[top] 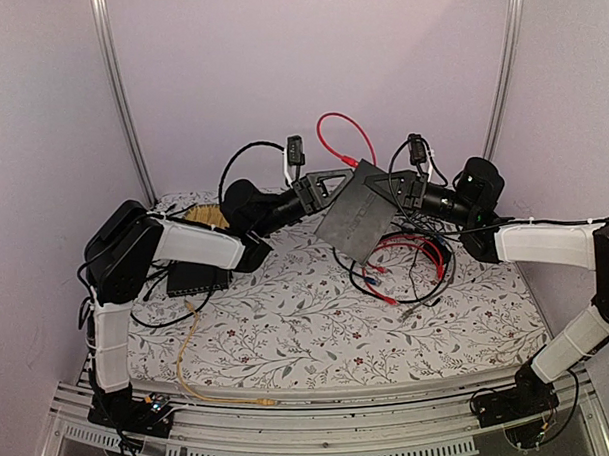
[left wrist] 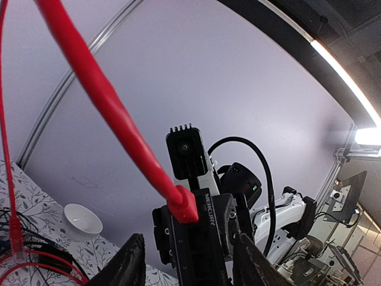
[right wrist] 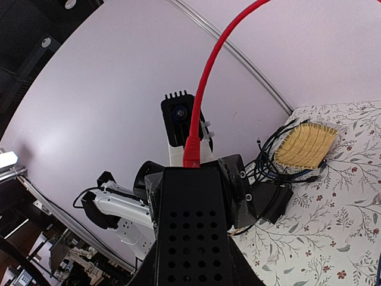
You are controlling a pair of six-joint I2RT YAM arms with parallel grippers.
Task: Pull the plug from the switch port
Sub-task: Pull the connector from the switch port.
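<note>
The flat matte-black switch (top: 359, 218) hangs tilted above the table between my two grippers. A red plug (top: 354, 165) sits in a port on its upper thin edge, and its red cable (top: 331, 127) loops upward. My right gripper (top: 395, 192) is shut on the switch's right side; in the right wrist view the perforated box (right wrist: 193, 232) fills the jaws, with the plug (right wrist: 191, 156) at its far edge. My left gripper (top: 335, 184) is open at the port edge. In the left wrist view its fingers (left wrist: 128, 262) straddle the switch (left wrist: 205, 250) below the plug (left wrist: 184, 205), apart from it.
A dark grey box (top: 198, 279) with a yellow cable (top: 189, 362) lies at the left on the floral cloth. A woven mat (top: 204, 213) is behind it. A tangle of red, black and blue cables (top: 411, 264) lies under the switch. A white bowl (left wrist: 82, 219) shows in the left wrist view.
</note>
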